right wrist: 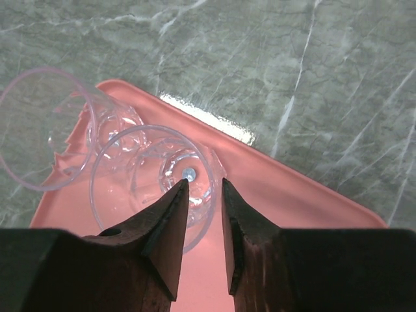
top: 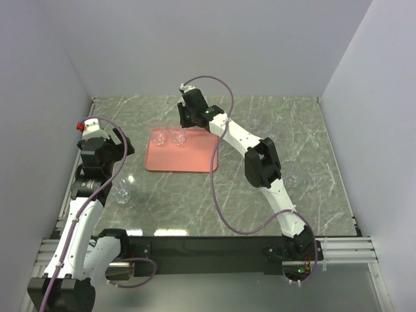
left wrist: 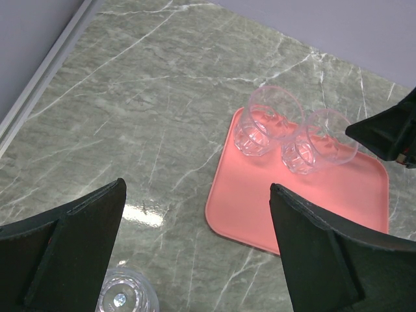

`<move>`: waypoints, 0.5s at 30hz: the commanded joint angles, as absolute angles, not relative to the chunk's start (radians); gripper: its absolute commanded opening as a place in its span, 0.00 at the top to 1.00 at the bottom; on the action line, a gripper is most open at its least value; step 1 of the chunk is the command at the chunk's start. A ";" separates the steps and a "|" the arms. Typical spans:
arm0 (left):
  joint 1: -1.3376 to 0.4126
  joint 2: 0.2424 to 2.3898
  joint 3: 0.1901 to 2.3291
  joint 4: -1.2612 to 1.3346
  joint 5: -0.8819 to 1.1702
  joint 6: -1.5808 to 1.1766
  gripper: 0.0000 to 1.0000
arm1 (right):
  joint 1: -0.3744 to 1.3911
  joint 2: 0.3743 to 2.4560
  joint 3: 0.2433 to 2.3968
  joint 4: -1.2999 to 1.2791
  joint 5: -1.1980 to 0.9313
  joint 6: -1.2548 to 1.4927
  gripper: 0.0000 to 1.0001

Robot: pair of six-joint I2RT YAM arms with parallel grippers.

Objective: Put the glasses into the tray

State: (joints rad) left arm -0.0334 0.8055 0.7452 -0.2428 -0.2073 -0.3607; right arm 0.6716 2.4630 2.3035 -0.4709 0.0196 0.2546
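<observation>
The salmon-pink tray [top: 188,159] lies left of centre on the marble table. Two clear glasses [top: 159,136] [top: 177,138] stand upright on its far end; they also show in the left wrist view [left wrist: 266,123] [left wrist: 318,143]. My right gripper [top: 186,123] hangs over the right-hand one. In the right wrist view its jaws [right wrist: 204,183] stand narrowly apart astride that glass's wall [right wrist: 130,169], one finger inside and one outside. My left gripper [top: 125,144] is wide open and empty [left wrist: 196,188] above the table left of the tray [left wrist: 305,201]. A loose glass [left wrist: 127,300] sits under its left finger.
One loose glass stands near the left arm. More glasses stand on the right side [top: 255,121] [top: 292,180]. White walls close in the table on the left, back and right. The right arm's cable loops over the tray's right edge.
</observation>
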 commanded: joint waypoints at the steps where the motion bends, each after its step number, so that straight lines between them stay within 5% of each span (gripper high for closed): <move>1: -0.035 0.807 0.746 -0.190 -0.206 -0.354 0.02 | 0.663 2.295 2.292 -0.411 0.035 0.196 0.62; 8: -0.037 0.821 0.733 -0.178 -0.163 -0.380 0.01 | 0.638 2.083 2.087 -0.419 -0.053 0.062 0.57; 15: -0.035 0.894 0.808 -0.296 -0.057 -0.538 0.01 | 0.606 1.725 1.703 -0.460 -0.388 -0.215 0.46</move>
State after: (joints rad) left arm -0.0334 0.8726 0.7467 -0.2539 -0.1200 -0.4431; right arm 0.6201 1.8507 1.8114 -0.4393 -0.2337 -0.0662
